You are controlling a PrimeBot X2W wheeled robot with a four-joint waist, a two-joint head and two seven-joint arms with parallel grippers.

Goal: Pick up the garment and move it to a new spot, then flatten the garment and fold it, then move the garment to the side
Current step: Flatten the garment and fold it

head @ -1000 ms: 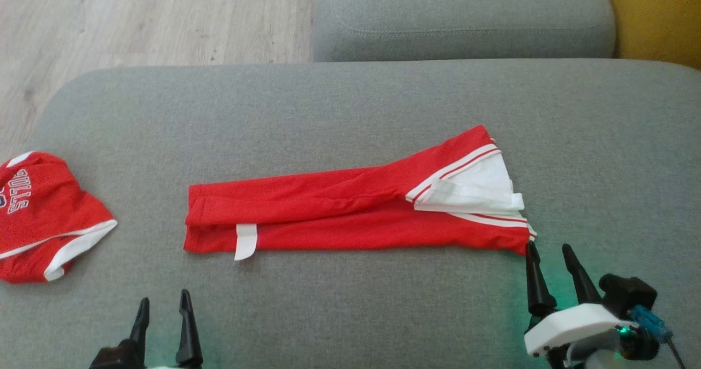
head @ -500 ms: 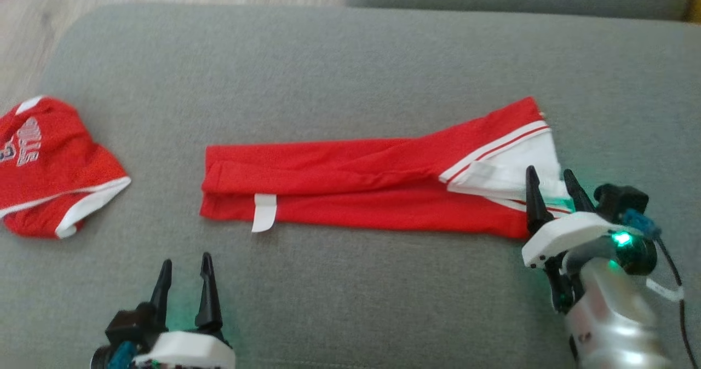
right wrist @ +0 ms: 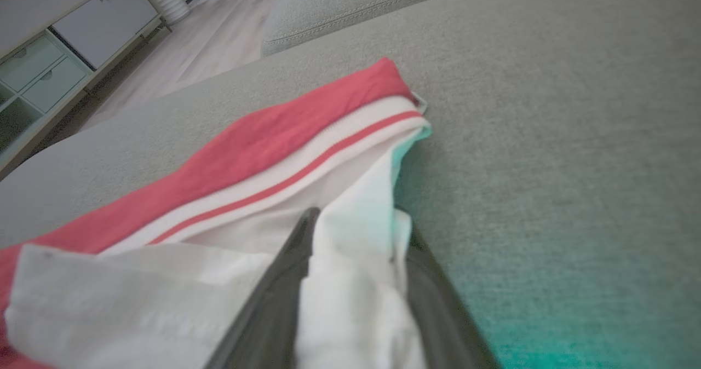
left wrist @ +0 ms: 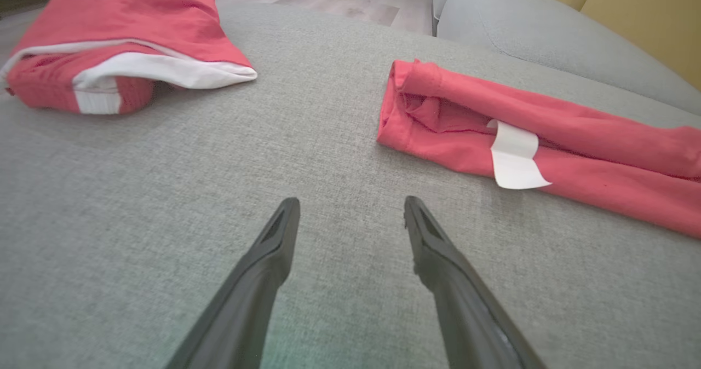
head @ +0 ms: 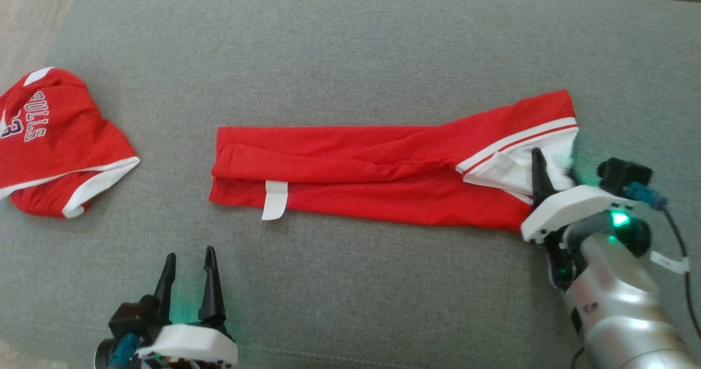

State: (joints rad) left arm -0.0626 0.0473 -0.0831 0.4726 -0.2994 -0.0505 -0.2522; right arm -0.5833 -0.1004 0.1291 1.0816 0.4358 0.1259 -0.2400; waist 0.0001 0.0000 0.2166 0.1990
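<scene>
The garment (head: 356,166) is a long red piece folded into a narrow strip across the grey sofa seat, with a white striped end on the right and a white tag (head: 275,199) near its left end. My right gripper (head: 554,166) stands at that white end. In the right wrist view its fingers (right wrist: 285,281) straddle a bunch of white cloth (right wrist: 350,281), jaws still wide apart (right wrist: 358,224). My left gripper (head: 189,254) is open over bare cushion, short of the garment's left end (left wrist: 438,106), nothing between its fingers (left wrist: 350,205).
A second red garment with white trim and lettering (head: 55,139) lies crumpled at the seat's left edge (left wrist: 126,29). Wooden floor (head: 27,7) lies beyond the left edge. Another grey cushion (left wrist: 547,29) stands behind the seat (head: 350,46). A low cabinet (right wrist: 65,35) is far off.
The head camera has tilted down, shifting the whole picture. My right gripper has moved forward from just short of the garment's corner onto its white end, cloth now between the fingers.
</scene>
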